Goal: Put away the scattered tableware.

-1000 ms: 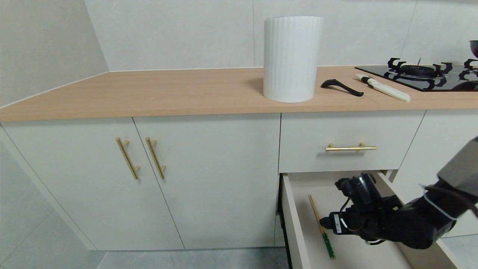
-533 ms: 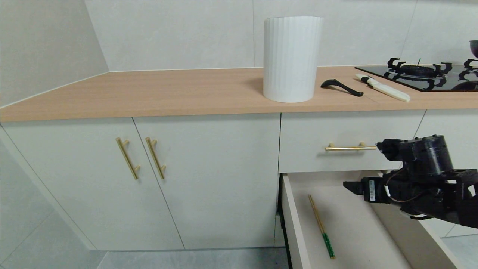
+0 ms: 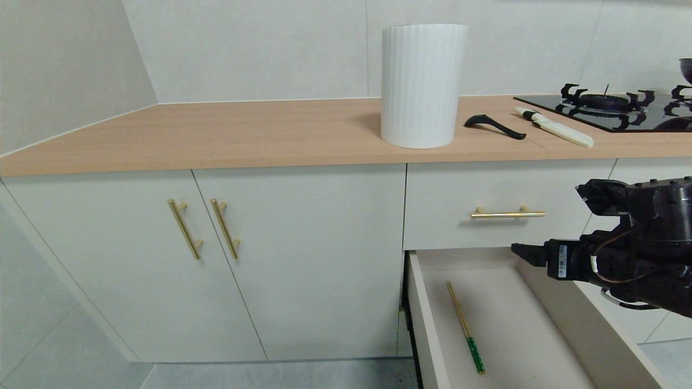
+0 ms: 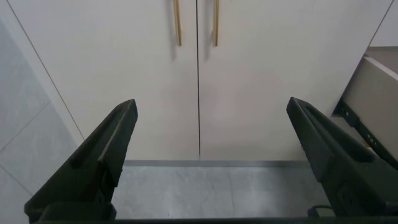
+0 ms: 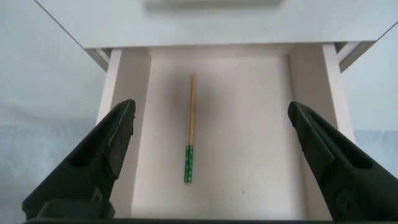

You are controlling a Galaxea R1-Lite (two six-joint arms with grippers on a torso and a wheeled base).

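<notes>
right hand (image 3: pixel 522 254) hovers spread and empty over the open drawer (image 3: pixel 428 330), chopsticks (image 3: pixel 465 330) lying inside. knife (image 3: pixel 554 127) and black utensil (image 3: pixel 494 125) sit on the surface (image 3: pixel 243 135). left hand (image 4: pixel 211 106) spread too, facing cupboard doors (image 4: pixel 264 93).

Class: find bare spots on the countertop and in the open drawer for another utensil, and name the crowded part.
Countertop: the long stretch from the corner wall to the white ribbed canister is bare. Drawer: the floor between the chopsticks and the right wall is free. Crowded: between canister and gas hob, where the black utensil and white knife lie.
</notes>
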